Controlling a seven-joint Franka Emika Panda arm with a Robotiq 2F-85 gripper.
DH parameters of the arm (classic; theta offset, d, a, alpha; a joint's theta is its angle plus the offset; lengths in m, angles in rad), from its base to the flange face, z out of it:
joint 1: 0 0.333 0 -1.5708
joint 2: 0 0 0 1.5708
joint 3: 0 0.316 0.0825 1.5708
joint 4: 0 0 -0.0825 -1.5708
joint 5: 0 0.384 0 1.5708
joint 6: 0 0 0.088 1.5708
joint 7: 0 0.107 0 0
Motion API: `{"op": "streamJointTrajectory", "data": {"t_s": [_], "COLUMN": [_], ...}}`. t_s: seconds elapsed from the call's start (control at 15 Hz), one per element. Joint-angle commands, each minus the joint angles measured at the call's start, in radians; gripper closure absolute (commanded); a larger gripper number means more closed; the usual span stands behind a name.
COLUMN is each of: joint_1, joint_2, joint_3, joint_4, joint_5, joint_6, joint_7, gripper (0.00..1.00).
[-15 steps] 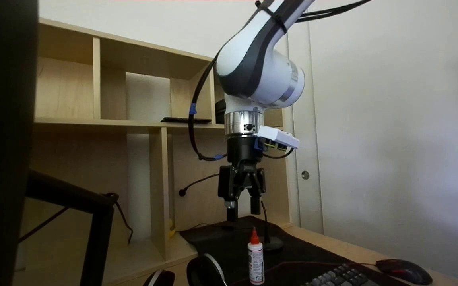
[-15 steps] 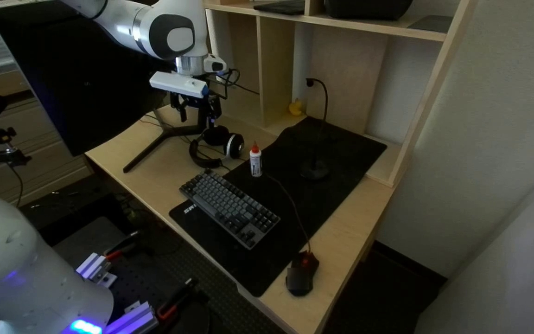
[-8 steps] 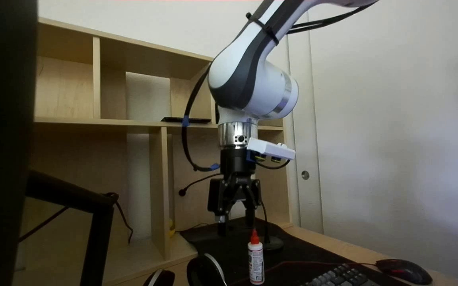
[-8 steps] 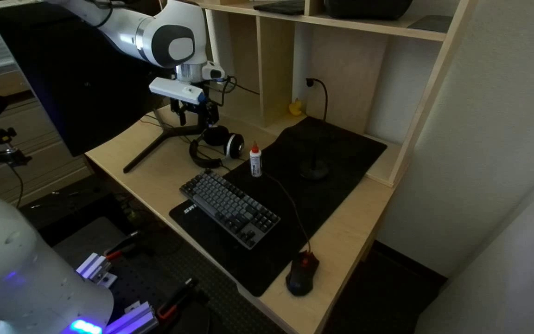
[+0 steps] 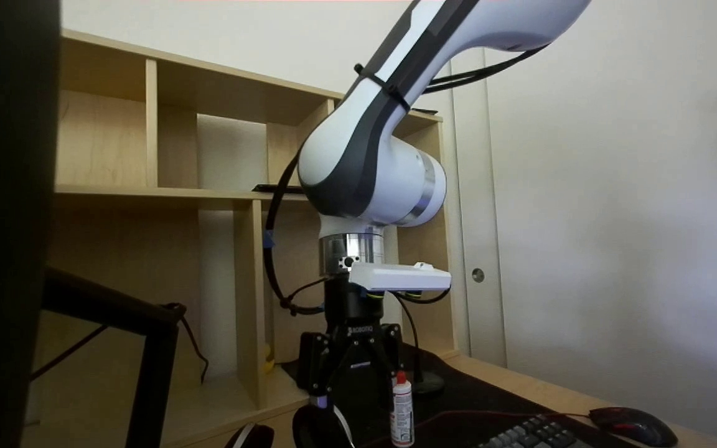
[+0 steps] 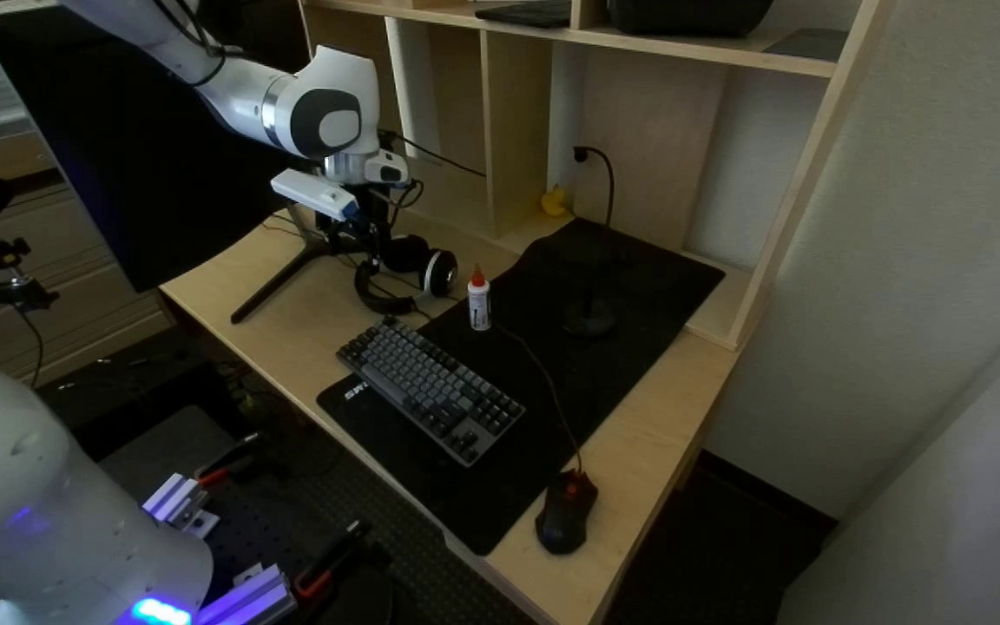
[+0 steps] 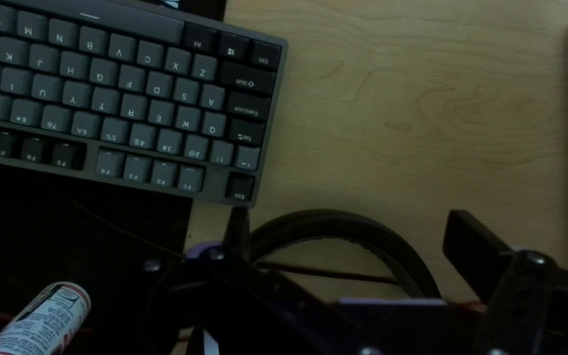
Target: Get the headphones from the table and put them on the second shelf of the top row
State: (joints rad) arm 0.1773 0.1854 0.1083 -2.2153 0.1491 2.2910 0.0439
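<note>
Hanging low over the headphones with gripper wide apart. In the wrist view, showing the keyboard at ten o'clock, the bottle at eight.

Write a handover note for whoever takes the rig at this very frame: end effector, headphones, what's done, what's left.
End effector: open, jaws on either side of the headband in the wrist view; contact can't be judged.
Headphones: on the table, between the monitor stand and the bottle.
Done: positioned at the headphones; no grip yet.
Left: grip, lift, set them on the second shelf of the top row. Confirm which end to count from.
</note>
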Motion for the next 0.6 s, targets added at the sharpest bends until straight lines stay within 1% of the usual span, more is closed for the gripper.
{"op": "streamJointTrajectory", "data": {"t_s": [0.0, 0.07, 0.2, 0.4, 0.47, 0.53], "joint_1": [-0.014, -0.011, -0.008, 0.006, 0.008, 0.000], "joint_2": [0.000, -0.001, 0.001, 0.001, 0.001, 0.003], "joint_3": [0.014, 0.014, 0.016, 0.008, 0.007, 0.016], "joint_4": [0.003, 0.012, 0.019, 0.015, 0.022, 0.028], "joint_5": [-0.003, 0.026, 0.074, 0.077, 0.075, 0.125], "joint_6": [-0.002, -0.047, -0.082, -0.070, -0.096, -0.117], "joint_7": [0.004, 0.065, 0.165, 0.349, 0.408, 0.405], "gripper": [0.00, 0.00, 0.00, 0.00, 0.00, 0.00]}}
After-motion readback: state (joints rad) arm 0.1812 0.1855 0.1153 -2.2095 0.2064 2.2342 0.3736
